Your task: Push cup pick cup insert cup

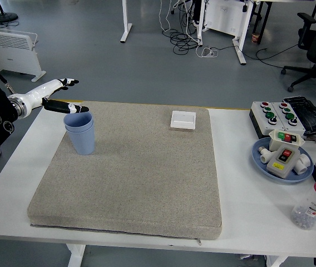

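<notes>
Two light blue cups [80, 132] stand nested, one inside the other, upright on the left part of the grey mat [130, 172]. My left hand [63, 95] hovers just above and behind the cups' rim, fingers spread and apart from the cups. It holds nothing. The white forearm runs back to the black arm at the picture's left edge. My right arm does not show.
A small white square box [183, 119] lies at the mat's far edge. On the table's right stand a button box [275, 115], a blue plate [258, 158] with switch parts, and a red-capped clear bottle [314, 204].
</notes>
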Action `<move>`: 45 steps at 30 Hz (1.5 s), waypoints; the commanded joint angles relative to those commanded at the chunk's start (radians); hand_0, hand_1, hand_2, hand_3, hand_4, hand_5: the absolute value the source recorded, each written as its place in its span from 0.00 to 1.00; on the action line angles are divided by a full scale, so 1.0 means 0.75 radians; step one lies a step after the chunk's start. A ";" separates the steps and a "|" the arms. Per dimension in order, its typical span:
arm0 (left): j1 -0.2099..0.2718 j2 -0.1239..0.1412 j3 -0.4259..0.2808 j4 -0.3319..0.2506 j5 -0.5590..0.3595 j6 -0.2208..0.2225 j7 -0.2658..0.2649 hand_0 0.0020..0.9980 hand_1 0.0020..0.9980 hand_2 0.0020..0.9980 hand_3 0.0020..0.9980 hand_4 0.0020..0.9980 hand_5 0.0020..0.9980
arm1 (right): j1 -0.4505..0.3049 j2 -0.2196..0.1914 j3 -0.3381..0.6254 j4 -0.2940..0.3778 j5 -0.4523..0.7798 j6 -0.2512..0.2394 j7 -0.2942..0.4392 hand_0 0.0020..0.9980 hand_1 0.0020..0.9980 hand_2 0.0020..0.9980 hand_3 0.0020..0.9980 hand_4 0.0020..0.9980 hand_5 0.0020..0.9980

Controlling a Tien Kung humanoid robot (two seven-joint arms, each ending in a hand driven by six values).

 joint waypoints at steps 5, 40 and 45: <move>0.056 0.048 -0.069 -0.167 -0.160 0.147 -0.177 0.92 0.89 1.00 0.92 0.81 0.53 | 0.004 0.000 0.004 0.000 0.003 0.000 0.001 0.73 0.65 0.67 0.59 0.13 0.50; 1.119 0.030 -1.028 -1.020 -1.791 0.082 0.266 0.79 0.78 0.83 0.76 0.59 1.00 | 0.024 -0.012 0.056 0.000 0.001 -0.010 0.017 0.73 0.65 0.67 0.59 0.13 0.49; 1.183 -0.025 -1.066 -1.009 -1.760 0.074 0.247 0.80 0.80 0.84 0.77 0.59 1.00 | 0.021 -0.009 0.065 0.000 -0.014 -0.011 0.017 0.73 0.65 0.67 0.59 0.13 0.49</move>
